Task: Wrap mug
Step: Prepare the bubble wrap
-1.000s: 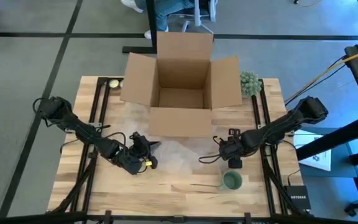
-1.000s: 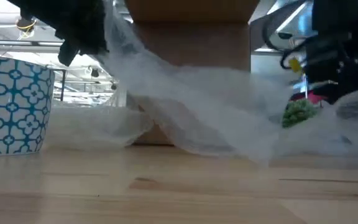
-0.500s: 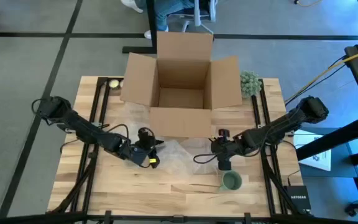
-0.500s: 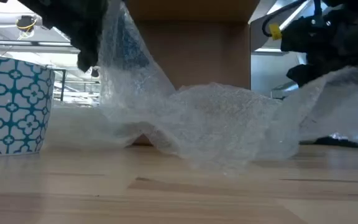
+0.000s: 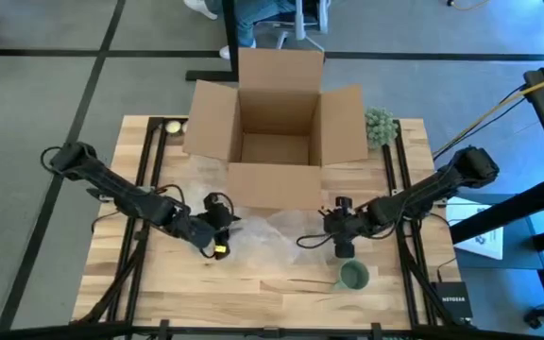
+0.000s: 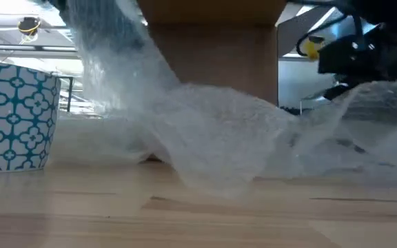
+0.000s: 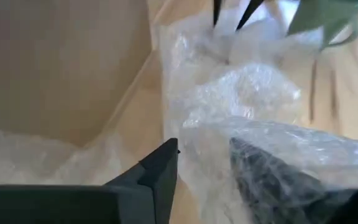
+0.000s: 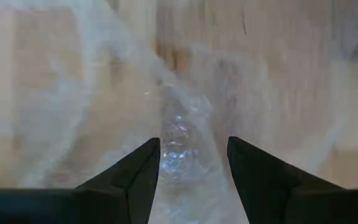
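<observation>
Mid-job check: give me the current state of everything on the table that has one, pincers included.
Cardboard box: flaps open, upright, empty as far as visible.
Bubble wrap: crumpled, lifted at both ends, middle sagging on the table.
Mug: upright, unwrapped, clear of the wrap.
Left pincer: fingers apart, wrap draped over one of them.
Right pincer: fingers apart, wrap between them.

Even, bright overhead light left only soft shadows on the table (image 5: 281, 283), while the bubble wrap (image 6: 219, 138) glared white and blurred in the low view and both wrist views were soft and out of focus.
</observation>
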`<state>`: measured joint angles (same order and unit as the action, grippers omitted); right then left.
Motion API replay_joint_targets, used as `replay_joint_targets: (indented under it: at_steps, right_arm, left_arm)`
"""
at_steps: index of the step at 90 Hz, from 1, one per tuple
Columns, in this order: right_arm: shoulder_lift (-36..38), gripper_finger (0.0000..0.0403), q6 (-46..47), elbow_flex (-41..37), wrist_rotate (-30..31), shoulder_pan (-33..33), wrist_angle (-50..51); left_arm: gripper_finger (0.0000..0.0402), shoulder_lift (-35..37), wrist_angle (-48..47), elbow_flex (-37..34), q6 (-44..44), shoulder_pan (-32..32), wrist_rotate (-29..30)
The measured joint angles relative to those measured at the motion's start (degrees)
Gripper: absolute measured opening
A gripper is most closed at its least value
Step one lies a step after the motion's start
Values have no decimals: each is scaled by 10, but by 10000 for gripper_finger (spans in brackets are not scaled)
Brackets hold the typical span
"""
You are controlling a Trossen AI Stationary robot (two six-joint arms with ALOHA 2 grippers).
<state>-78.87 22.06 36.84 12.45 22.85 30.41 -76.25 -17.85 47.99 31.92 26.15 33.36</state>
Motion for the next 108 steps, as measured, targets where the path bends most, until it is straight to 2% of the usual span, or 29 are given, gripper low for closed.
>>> replay_joint_targets:
  at_steps: [9,25,40,55,76,108]
  right_arm:
    - [0,177,0,0,0,0,51]
    - [0,177,1,0,4,0,114]
    - [0,177,0,0,10,0,114]
    - [0,177,-11,0,39,0,115]
    - [0,177,-8,0,50,0,116]
    - [0,177,-9,0,49,0,116]
  left_arm:
    - [130,1,-35,0,13,-4,-16]
    - [130,15,-99,7,37,-4,-90]
    - [130,33,-181,40,82,-2,-143]
    - [130,45,-229,72,88,-1,-167]
    - [130,6,-55,80,1,22,-140]
    - [129,-155,150,85,-91,29,-110]
